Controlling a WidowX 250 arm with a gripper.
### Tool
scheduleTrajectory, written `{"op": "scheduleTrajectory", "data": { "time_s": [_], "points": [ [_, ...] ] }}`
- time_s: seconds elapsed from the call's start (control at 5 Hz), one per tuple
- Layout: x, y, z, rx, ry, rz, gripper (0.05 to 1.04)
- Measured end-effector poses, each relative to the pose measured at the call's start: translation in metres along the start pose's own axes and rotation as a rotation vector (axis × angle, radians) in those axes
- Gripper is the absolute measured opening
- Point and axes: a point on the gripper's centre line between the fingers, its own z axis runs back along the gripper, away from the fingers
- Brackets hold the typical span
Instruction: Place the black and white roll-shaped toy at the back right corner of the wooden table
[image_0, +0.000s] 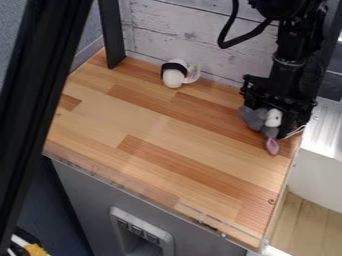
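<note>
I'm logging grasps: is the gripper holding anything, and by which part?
The gripper appears to hold a grey plush toy around its grey-and-white upper part, with a pink flap hanging below.

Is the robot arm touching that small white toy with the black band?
No, the small white toy with the black band sits near the whitewashed plank wall, well apart from the black end effector.

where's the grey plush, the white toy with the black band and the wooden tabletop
Grey plush (253, 119), camera view, on its grey part
White toy with the black band (173, 79), camera view, on its white front
Wooden tabletop (145, 117), camera view, on bare wood
</note>
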Motion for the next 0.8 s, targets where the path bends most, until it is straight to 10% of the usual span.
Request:
{"op": "scheduleTrajectory", "data": {
  "time_s": [0.8],
  "points": [
    [-0.016,0.003,0.001,-0.006,0.034,0.011,0.764]
  ]
}}
